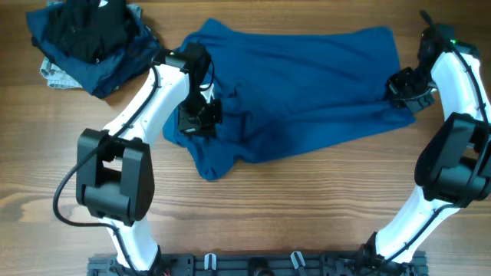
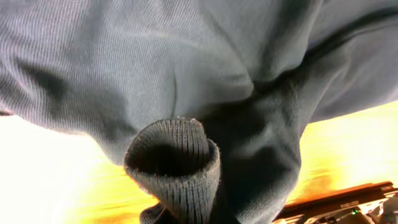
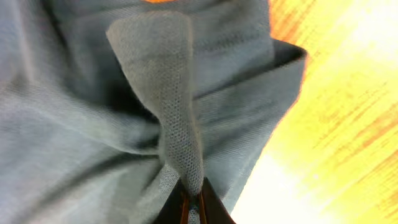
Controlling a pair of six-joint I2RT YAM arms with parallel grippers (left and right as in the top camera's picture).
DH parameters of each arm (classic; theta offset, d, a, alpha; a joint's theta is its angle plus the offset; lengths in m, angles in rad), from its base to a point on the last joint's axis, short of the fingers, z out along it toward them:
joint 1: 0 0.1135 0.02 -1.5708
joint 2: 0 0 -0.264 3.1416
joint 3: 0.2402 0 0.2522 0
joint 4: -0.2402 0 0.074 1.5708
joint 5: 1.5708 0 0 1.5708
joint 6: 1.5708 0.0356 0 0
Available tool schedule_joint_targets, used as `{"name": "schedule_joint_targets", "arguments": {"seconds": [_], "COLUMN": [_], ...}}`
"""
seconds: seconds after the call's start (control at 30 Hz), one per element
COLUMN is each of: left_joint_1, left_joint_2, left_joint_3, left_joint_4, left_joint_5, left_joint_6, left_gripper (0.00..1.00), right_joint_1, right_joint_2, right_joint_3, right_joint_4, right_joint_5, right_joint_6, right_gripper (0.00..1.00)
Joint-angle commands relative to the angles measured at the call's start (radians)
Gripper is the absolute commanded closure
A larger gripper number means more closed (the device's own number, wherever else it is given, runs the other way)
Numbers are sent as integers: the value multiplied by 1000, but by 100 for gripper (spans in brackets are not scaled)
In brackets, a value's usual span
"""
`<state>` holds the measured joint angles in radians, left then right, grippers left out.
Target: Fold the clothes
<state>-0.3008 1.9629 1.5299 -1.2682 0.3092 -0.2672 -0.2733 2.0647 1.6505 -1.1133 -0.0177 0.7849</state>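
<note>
Right wrist view showed the right hand [image 3: 193, 202] pressed together on a raised ridge of the blue garment [image 3: 74, 124], its dark fingertips [image 3: 210, 204] just showing at the bottom edge. Left wrist view gave no sight of the fingers of the left hand [image 1: 198, 116]. A ribbed cuff [image 2: 177, 165] curled up before the lens, but that hand was shut, not spread.

From overhead, the left hand sat on the garment's left part and the right hand at its right edge. The cloth's long axis ran left to right between them across the middle of the desk [image 1: 307, 215]. Each hand was nearer its own end, so a fold would likely carry one end toward the other. At the far left corner lay a pile of clothes [image 1: 84, 42], its separate pieces hard to make out.
</note>
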Motion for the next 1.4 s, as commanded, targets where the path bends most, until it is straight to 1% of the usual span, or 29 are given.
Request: {"name": "schedule_joint_targets", "arguments": {"seconds": [0.0, 0.2, 0.33, 0.5, 0.6, 0.7, 0.83, 0.97, 1.1, 1.17, 1.23, 1.27, 1.3, 1.33, 1.37], "left_joint_1": [5, 1, -26, -102, -142, -194, -240, -261, -260, -260, -259, -259, -262, -266, -272], "left_joint_2": [-66, -207, -280, -299, -299, -299, -299, -299, -299, -299, -299, -299, -299, -299, -299], "left_joint_3": [-8, -8, -8, -8, -8, -8, -8, -8, -8, -8, -8, -8, -8, -8, -8], "left_joint_4": [-16, -72, -117, -198, -233, -273, -310, -334, -346, -352, -351, -350, -349, -349, -349], "left_joint_5": [-16, -15, -15, -15, -15, -15, -15, -15, -52, -98, -111, -109, -109, -109, -108], "left_joint_6": [2, 2, 2, 0, -3, -6, -6, -10, -42, -87, -106, -108, -108, -108, -109], "left_gripper": [96, 96, 96, 96, 96, 96, 96, 96, 96, 96, 96, 96, 96, 94, 87], "right_joint_1": [-2, -2, -2, -2, -2, -5, -20, -28, -28, -28, -28, -28, -28, -28, -28], "right_joint_2": [-43, -163, -241, -314, -320, -320, -320, -320, -320, -320, -320, -320, -320, -320, -320], "right_joint_3": [21, 21, 21, 21, 21, 21, 21, 21, 19, 17, 17, 16, 14, 10, 2], "right_joint_4": [-38, -154, -226, -312, -352, -357, -334, -321, -323, -323, -323, -324, -322, -319, -319], "right_joint_5": [32, 106, 171, 237, 264, 323, 328, 328, 325, 323, 322, 306, 278, 253, 227], "right_joint_6": [0, 3, 5, 1, 2, 21, 26, 25, 26, 26, 26, 22, 1, -26, -55], "right_gripper": [96, 96, 96, 96, 96, 96, 94, 88, 92, 94, 93, 92, 87, 76, 73]}}
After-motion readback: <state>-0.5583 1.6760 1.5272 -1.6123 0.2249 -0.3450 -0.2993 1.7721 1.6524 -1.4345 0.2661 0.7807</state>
